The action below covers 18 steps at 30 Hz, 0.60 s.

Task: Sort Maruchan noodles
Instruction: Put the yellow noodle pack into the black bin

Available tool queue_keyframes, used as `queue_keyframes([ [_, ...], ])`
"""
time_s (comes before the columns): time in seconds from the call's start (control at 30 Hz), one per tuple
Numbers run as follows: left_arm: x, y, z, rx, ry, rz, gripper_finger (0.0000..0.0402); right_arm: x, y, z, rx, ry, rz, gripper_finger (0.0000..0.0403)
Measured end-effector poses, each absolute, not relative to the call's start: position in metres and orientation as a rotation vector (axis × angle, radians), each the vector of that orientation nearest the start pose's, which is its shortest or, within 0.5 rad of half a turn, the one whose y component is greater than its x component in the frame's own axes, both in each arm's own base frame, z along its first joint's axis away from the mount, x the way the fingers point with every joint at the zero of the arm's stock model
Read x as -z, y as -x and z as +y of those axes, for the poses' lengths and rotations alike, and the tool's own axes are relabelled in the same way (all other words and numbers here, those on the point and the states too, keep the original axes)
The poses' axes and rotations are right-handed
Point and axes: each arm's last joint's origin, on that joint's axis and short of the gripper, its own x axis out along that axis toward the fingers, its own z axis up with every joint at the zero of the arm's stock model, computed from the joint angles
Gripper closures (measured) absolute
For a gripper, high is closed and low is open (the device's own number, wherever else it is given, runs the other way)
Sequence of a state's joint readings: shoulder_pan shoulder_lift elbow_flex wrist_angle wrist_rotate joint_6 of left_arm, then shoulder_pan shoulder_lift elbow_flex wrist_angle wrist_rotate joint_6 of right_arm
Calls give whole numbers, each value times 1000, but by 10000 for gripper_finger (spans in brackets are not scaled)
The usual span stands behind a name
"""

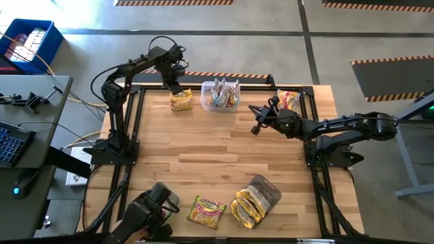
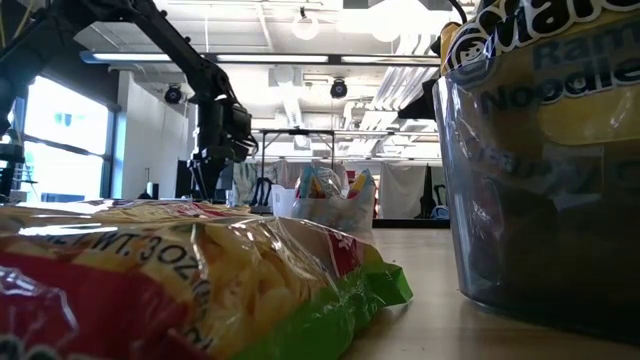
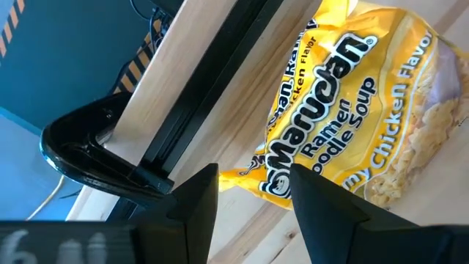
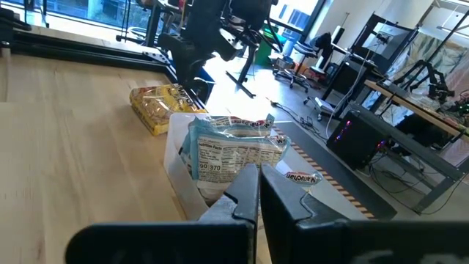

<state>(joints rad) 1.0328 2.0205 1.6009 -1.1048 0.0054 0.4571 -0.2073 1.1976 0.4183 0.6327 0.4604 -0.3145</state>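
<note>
Nearest the viewer's edge of the table, a green-trimmed packet (image 1: 207,211) lies flat beside an upright clear tub that holds yellow packets (image 1: 244,207); neither arm is close to these. Farther across, the right gripper (image 1: 260,119) hangs over bare wood beside a second upright clear tub (image 1: 220,95), its fingers (image 4: 245,192) drawn fully together and nothing held. That tub stands at the far edge and holds silvery packets (image 4: 236,150) on end. A further packet (image 1: 289,99) lies at the far right corner, behind the right arm. At the far left, the left gripper (image 1: 173,87) hovers just above and at the far end of a yellow chicken-flavour packet (image 3: 352,110), its fingers (image 3: 198,202) apart and empty. The packet lies flat just inside the table's dark frame rail (image 3: 212,81), touching nothing, just beside the far tub. Judged from the wrist view, its long axis runs away from the gripper, roughly along the rail, so the left arm is the nearer; rail and tub wall crowd the approach.
</note>
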Motion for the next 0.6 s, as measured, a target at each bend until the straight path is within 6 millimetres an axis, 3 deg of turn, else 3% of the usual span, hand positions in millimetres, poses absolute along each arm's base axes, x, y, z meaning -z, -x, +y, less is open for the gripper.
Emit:
queue_keyframes([
  [0.6, -189, -198, 333, -450, 430, 1553, 243, -206, -225, -61, 638, 321, 252, 403],
])
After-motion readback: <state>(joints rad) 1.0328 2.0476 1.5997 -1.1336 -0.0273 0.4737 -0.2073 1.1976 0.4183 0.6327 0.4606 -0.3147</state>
